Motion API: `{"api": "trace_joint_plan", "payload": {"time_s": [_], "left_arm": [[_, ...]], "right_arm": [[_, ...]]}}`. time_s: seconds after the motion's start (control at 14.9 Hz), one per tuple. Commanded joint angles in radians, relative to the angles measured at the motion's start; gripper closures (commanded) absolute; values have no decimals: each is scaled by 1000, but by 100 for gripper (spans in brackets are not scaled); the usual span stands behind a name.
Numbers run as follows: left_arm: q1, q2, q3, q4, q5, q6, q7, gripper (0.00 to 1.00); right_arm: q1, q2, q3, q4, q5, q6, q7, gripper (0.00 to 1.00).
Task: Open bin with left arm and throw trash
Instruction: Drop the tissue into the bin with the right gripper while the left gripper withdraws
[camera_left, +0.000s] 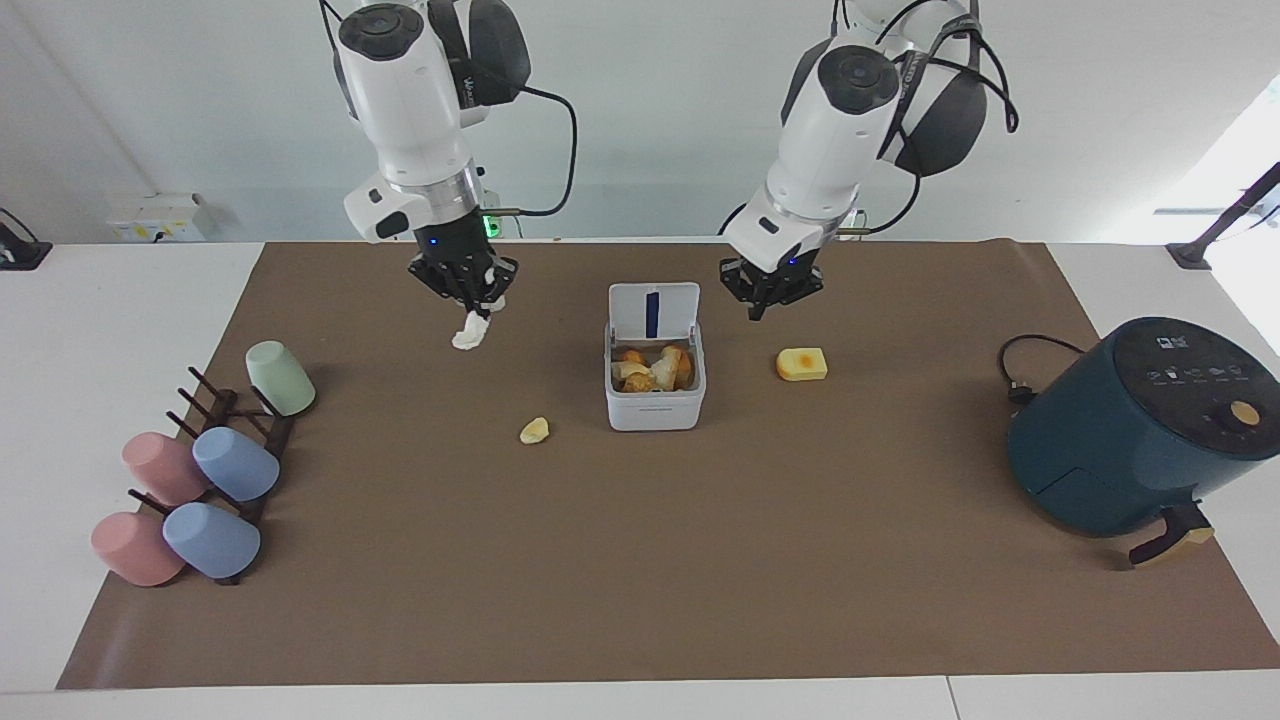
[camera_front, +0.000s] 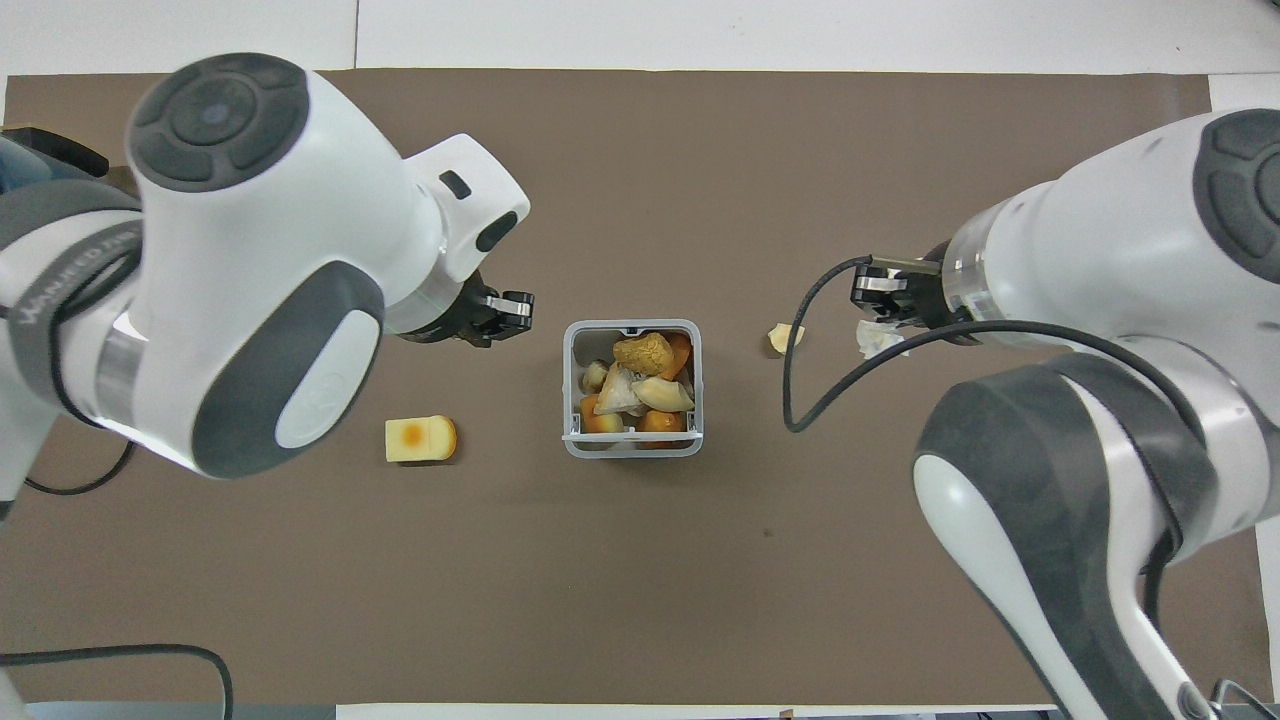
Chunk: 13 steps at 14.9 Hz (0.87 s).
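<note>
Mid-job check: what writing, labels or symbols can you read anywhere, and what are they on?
"ANJEED", start cut off: dark band on the left arm.
Small print on the bin front: too small to read.
White icons on the air fryer top panel: too small to read.

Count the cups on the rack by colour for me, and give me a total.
Pink cups: 2, one and another.
Blue cups: 2, one and another.
Green cup: 1.
Total: 5 cups, all at the right arm's end of the table.
</note>
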Motion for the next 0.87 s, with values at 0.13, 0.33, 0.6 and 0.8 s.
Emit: {"api": "trace_joint_plan", "payload": {"time_s": [0.13,0.33,0.6,0.8], "left_arm": [[143,-92,-2,-11,-14,-118,209,100],[241,-129,-3,-11,-8,-169,330,100],[321,-154,-5,-11,30,-207,381,0],[346,-164,-5,-11,55,-221,398,0]], "right_arm": [[153,102,-4,6,28,156,261,100],[213,163,-3,3,28,253,347,100],[276,191,-3,-58,40,346,378,100],[305,231,-3,-57,40,377,429,100]]}}
